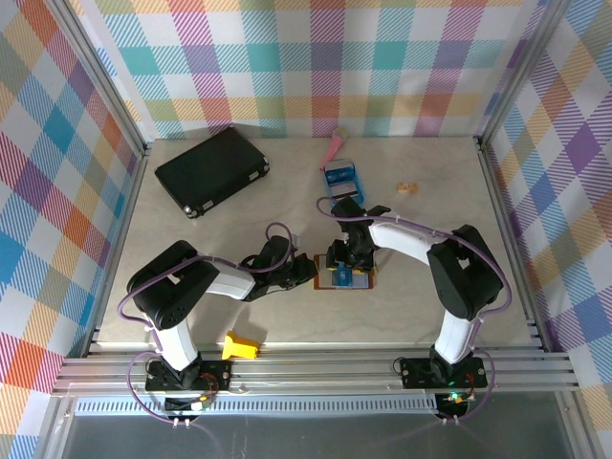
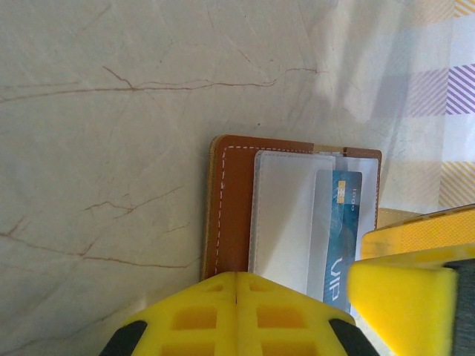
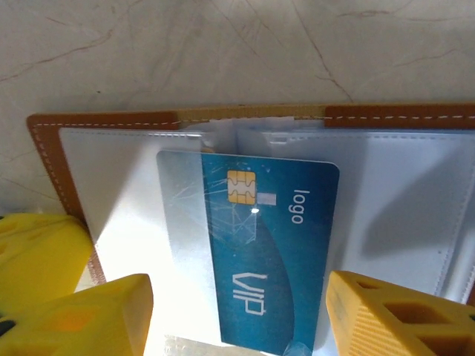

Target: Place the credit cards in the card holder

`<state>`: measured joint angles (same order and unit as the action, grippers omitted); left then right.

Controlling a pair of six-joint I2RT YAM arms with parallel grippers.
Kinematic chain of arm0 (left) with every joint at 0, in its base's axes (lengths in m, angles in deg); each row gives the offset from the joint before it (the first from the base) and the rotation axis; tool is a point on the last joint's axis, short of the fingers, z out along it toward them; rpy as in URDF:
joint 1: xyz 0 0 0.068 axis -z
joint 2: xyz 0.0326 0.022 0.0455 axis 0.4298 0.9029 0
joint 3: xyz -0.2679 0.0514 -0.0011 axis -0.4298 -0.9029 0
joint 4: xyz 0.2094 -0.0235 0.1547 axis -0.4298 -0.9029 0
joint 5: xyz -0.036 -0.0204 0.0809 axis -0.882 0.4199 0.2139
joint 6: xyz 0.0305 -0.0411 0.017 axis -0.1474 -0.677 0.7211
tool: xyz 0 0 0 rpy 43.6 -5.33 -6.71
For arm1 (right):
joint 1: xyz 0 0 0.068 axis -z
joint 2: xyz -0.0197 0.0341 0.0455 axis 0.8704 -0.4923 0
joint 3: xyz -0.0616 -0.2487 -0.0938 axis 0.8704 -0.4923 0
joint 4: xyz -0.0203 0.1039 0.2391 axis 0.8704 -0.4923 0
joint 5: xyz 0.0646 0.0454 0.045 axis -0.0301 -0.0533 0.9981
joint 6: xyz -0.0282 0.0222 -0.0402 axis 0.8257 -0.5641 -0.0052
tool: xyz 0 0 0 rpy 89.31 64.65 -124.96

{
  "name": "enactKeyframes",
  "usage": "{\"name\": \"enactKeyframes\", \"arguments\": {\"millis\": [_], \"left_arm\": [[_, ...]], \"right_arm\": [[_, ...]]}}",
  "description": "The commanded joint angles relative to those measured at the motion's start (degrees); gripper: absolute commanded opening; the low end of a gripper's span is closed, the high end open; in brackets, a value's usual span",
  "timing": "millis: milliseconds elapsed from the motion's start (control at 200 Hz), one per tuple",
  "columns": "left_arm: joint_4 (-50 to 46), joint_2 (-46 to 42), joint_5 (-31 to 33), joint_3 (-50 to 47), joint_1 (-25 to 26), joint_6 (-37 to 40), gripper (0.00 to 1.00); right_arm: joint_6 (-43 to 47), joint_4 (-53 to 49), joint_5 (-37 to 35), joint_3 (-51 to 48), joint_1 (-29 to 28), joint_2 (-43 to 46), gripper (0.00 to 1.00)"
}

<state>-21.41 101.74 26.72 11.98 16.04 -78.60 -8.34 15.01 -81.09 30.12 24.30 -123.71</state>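
Note:
The brown card holder (image 1: 367, 284) lies open on the table, its pale inner sleeves facing up (image 3: 401, 193). A dark blue credit card (image 3: 278, 245) with a gold chip lies on the sleeves, its left strip silvery as if under clear plastic. My right gripper (image 3: 237, 319) is open above it, its fingers (image 3: 393, 315) standing either side of the card with small gaps. My left gripper (image 2: 237, 276) is shut with nothing in it, its tips pressed on the holder's brown edge (image 2: 231, 208). From above, the left gripper (image 1: 308, 272) and right gripper (image 1: 344, 262) meet over the holder.
A large black case (image 1: 212, 170) lies at the back left. A blue tray (image 1: 341, 178) and a pink object (image 1: 335, 145) sit behind the holder, with a small tan block (image 1: 408, 187) to their right. A yellow plastic piece (image 1: 241, 346) lies by the near edge.

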Motion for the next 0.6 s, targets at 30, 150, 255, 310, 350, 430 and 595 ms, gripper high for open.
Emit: {"name": "enactKeyframes", "arguments": {"millis": [30, 150, 255, 310, 350, 430, 595], "left_arm": [[-2.4, 0.2, 0.1, -1.7, 0.8, -0.1, 0.0], [-2.3, 0.5, 0.1, -1.7, 0.8, -0.1, 0.0], [-2.3, 0.6, 0.1, -1.5, 0.9, -0.2, 0.0], [-2.3, 0.7, 0.0, -1.5, 1.0, -0.2, 0.0], [-2.4, 0.8, 0.1, -1.4, 1.0, -0.2, 0.0], [-2.2, 1.2, -0.3, -1.1, 1.0, -0.2, 0.0], [-1.9, 1.5, -0.3, -1.0, 1.0, -0.4, 0.0]], "right_arm": [[0.1, -1.3, 0.0, 1.2, 0.3, -0.9, 0.64], [0.2, -0.9, 0.5, 1.2, 0.3, -1.3, 0.64], [0.4, -0.5, 1.1, 1.2, 0.3, -1.4, 0.63], [0.4, -0.4, 1.3, 1.1, 0.3, -1.4, 0.63], [0.5, -0.3, 1.4, 1.0, 0.3, -1.5, 0.62], [0.5, -0.1, 1.5, 1.0, 0.3, -1.5, 0.62], [1.0, 0.0, 2.1, 1.1, 0.3, -1.4, 0.61]]}}
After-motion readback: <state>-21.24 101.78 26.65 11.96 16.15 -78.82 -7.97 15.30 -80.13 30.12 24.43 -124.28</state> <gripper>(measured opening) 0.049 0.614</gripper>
